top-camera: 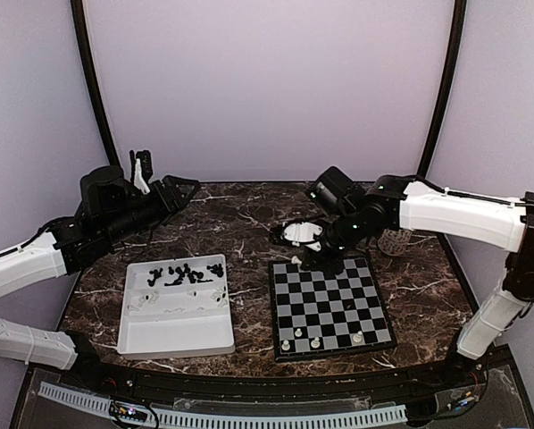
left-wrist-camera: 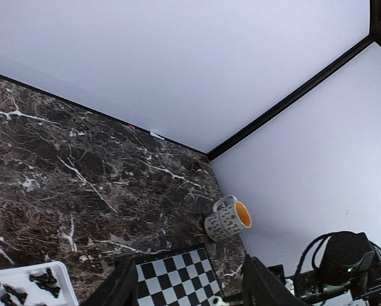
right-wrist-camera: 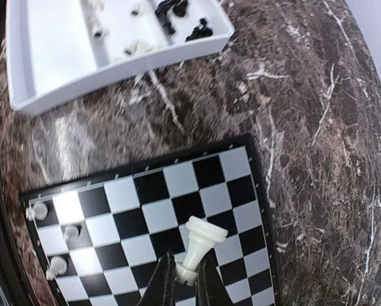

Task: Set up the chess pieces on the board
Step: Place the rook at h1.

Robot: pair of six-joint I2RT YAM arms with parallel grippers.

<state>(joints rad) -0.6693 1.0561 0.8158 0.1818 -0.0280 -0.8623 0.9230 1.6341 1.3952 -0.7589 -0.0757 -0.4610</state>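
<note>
The board [top-camera: 329, 304] lies right of centre, with a few white chess pieces [top-camera: 315, 341] on its near row. My right gripper [right-wrist-camera: 185, 277] is shut on a white chess piece [right-wrist-camera: 200, 242], held tilted above the board [right-wrist-camera: 165, 204] with its round base pointing away from the fingers. In the top view this gripper [top-camera: 325, 259] hangs over the board's far edge. Three white pieces [right-wrist-camera: 58, 264] stand along one edge in the right wrist view. My left gripper [left-wrist-camera: 187, 296] is open and empty, raised high near the back left [top-camera: 185, 189]. Its fingers [left-wrist-camera: 117, 287] frame the board's corner [left-wrist-camera: 178, 280].
A white tray [top-camera: 173, 313] left of the board holds black pieces [top-camera: 187, 271] and a few white ones. The tray [right-wrist-camera: 50, 70] also shows in the right wrist view. A patterned mug [left-wrist-camera: 227, 218] with a yellow inside stands upright near the back right corner.
</note>
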